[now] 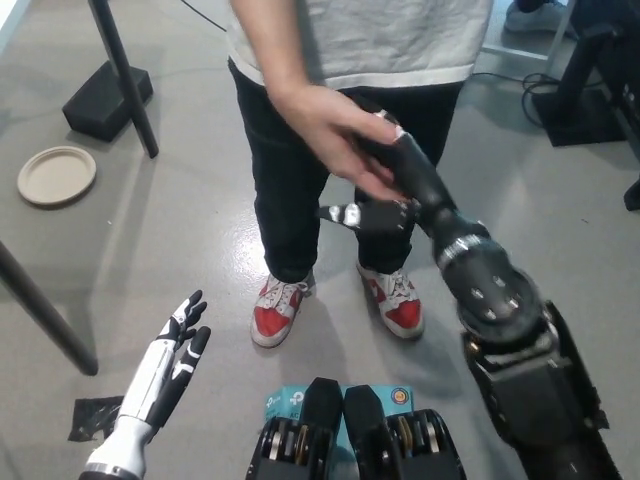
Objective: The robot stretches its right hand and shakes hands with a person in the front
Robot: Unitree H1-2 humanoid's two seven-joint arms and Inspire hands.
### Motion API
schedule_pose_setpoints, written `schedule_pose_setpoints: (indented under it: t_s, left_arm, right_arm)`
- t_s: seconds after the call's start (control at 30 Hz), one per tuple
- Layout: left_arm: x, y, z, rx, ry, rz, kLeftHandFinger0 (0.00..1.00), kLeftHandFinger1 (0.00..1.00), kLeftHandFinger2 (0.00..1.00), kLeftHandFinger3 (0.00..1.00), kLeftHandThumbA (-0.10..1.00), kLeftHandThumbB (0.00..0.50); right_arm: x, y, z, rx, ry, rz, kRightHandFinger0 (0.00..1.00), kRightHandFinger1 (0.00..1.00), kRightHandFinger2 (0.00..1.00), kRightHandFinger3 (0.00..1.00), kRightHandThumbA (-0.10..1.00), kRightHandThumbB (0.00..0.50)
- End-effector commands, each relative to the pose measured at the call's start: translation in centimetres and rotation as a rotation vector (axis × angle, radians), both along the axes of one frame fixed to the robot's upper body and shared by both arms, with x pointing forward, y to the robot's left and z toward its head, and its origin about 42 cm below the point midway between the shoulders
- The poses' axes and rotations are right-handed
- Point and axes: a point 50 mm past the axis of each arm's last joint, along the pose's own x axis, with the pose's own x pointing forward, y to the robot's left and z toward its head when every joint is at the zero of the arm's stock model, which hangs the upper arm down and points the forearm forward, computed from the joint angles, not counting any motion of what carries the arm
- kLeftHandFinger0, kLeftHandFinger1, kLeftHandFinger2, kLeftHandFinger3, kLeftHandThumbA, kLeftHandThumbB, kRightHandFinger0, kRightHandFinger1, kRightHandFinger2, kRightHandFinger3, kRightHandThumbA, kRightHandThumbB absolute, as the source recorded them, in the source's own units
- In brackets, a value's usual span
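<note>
Right hand [385, 185] in person's hand [335, 130]
</note>
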Motion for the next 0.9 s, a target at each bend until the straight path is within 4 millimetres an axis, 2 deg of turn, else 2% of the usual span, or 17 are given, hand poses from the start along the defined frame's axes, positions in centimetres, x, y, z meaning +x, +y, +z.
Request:
schedule_pose_setpoints:
  t_s: [0.0, 0.03, 0.13, 0.2, 0.23, 0.33, 0.37, 0.4, 0.47, 0.5, 0.57, 0.6, 0.63, 0.7, 0.8, 0.87]
  left_arm:
    - [0.3, 0.5, 1.2, 0.019, -0.049, -0.025, 1.00, 1.00, 1.00, 1.00, 1.00, 0.046]
    - [0.3, 0.5, 1.2, 0.012, -0.046, -0.021, 1.00, 1.00, 1.00, 1.00, 1.00, 0.039]
    - [0.3, 0.5, 1.2, 0.012, -0.046, -0.021, 1.00, 1.00, 1.00, 1.00, 1.00, 0.040]
    - [-0.1, 0.6, 0.8, 0.020, -0.032, -0.017, 1.00, 1.00, 1.00, 1.00, 1.00, 0.023]
    - [-0.1, 0.6, 0.7, 0.023, -0.028, -0.015, 1.00, 1.00, 1.00, 1.00, 1.00, 0.016]
    - [0.0, 0.5, 0.7, 0.020, -0.032, -0.016, 1.00, 1.00, 1.00, 1.00, 1.00, 0.005]
    - [0.0, 0.5, 0.7, 0.020, -0.034, -0.016, 1.00, 1.00, 1.00, 1.00, 1.00, 0.002]
    - [0.0, 0.5, 0.5, 0.020, -0.038, -0.016, 1.00, 1.00, 1.00, 1.00, 1.00, 0.008]
    - [0.0, 0.5, 0.4, 0.016, -0.037, -0.014, 1.00, 1.00, 1.00, 1.00, 1.00, 0.025]
    - [-0.1, 0.5, 0.4, 0.012, -0.037, -0.013, 1.00, 1.00, 1.00, 1.00, 1.00, 0.031]
    - [-0.1, 0.4, 0.2, 0.002, -0.046, -0.013, 1.00, 1.00, 1.00, 1.00, 1.00, 0.032]
    - [-0.1, 0.3, 0.2, -0.001, -0.049, -0.011, 1.00, 1.00, 1.00, 1.00, 1.00, 0.032]
    - [-0.1, 0.3, 0.2, -0.002, -0.049, -0.009, 1.00, 1.00, 1.00, 1.00, 1.00, 0.036]
    - [-0.2, 0.4, 0.2, -0.004, -0.051, -0.007, 1.00, 1.00, 1.00, 1.00, 1.00, 0.039]
    - [0.2, 0.4, 0.4, -0.020, -0.063, -0.006, 1.00, 1.00, 1.00, 1.00, 1.00, 0.071]
    - [0.3, 0.4, 0.4, -0.026, -0.070, -0.001, 1.00, 1.00, 1.00, 1.00, 1.00, 0.070]
  right_arm:
    - [-6.5, -5.2, 3.3, 0.145, -0.208, -0.003, 1.00, 1.00, 1.00, 1.00, 1.00, 0.500]
    - [-7.5, -6.5, 2.9, 0.163, -0.219, -0.019, 1.00, 1.00, 1.00, 1.00, 1.00, 0.500]
    - [-7.6, -6.5, 3.0, 0.164, -0.217, -0.019, 1.00, 1.00, 1.00, 1.00, 1.00, 0.500]
    - [-8.6, -10.4, -0.2, 0.285, -0.183, -0.068, 1.00, 1.00, 1.00, 1.00, 0.96, 0.500]
    - [-8.7, -11.3, -1.4, 0.324, -0.151, -0.065, 1.00, 1.00, 1.00, 1.00, 0.92, 0.484]
    - [-9.1, -13.0, -4.1, 0.319, -0.116, -0.090, 1.00, 1.00, 1.00, 1.00, 0.93, 0.466]
    - [-9.2, -13.3, -4.8, 0.312, -0.108, -0.103, 1.00, 1.00, 1.00, 1.00, 0.96, 0.467]
    - [-9.3, -14.1, -6.6, 0.300, -0.074, -0.129, 1.00, 1.00, 1.00, 1.00, 1.00, 0.465]
    - [-9.3, -14.6, -8.3, 0.317, -0.019, -0.134, 1.00, 1.00, 1.00, 1.00, 1.00, 0.447]
    - [-9.3, -14.7, -9.2, 0.336, 0.013, -0.132, 1.00, 1.00, 1.00, 1.00, 1.00, 0.413]
    - [-8.9, -14.9, -11.6, 0.355, 0.065, -0.120, 1.00, 1.00, 1.00, 1.00, 1.00, 0.307]
    - [-8.7, -14.9, -12.2, 0.358, 0.079, -0.112, 1.00, 1.00, 1.00, 1.00, 1.00, 0.289]
    - [-8.5, -14.8, -12.6, 0.360, 0.093, -0.106, 1.00, 1.00, 1.00, 1.00, 1.00, 0.278]
    - [-8.3, -14.4, -13.3, 0.358, 0.118, -0.101, 1.00, 1.00, 1.00, 1.00, 1.00, 0.299]
    - [-7.8, -14.2, -13.6, 0.326, 0.128, -0.089, 1.00, 1.00, 1.00, 1.00, 1.00, 0.304]
    - [-7.7, -14.1, -14.0, 0.299, 0.125, -0.078, 1.00, 1.00, 1.00, 1.00, 1.00, 0.286]
